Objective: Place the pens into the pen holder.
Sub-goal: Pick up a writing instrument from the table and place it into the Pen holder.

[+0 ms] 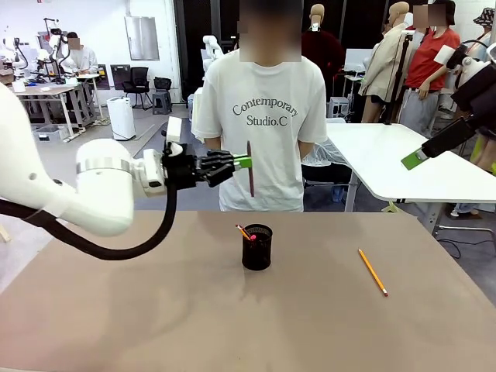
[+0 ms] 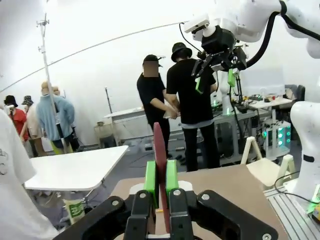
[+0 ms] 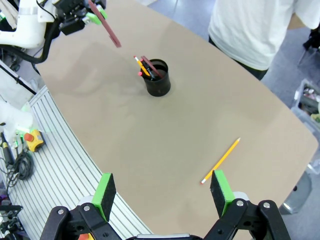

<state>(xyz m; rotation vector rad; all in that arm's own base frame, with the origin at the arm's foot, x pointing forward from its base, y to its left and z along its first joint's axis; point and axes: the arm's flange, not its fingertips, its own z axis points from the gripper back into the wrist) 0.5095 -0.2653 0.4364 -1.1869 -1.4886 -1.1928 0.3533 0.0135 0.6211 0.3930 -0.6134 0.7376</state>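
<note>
The black mesh pen holder (image 1: 257,249) stands upright at mid-table. An orange pencil (image 1: 243,231) and a dark reddish pen (image 3: 150,66) lean out of its left side. Another orange-yellow pencil (image 1: 373,272) lies flat on the table to the right, well apart. A slim dark-red pen (image 1: 251,183) stands upright in the air, pinched in the left claw (image 1: 246,161).

In the pen holder (image 3: 159,80) I cannot count the pens (image 3: 145,66); their lower parts are hidden. Of the red pen (image 2: 159,150) the middle is hidden between the pads of the left gripper (image 2: 161,182).
</note>
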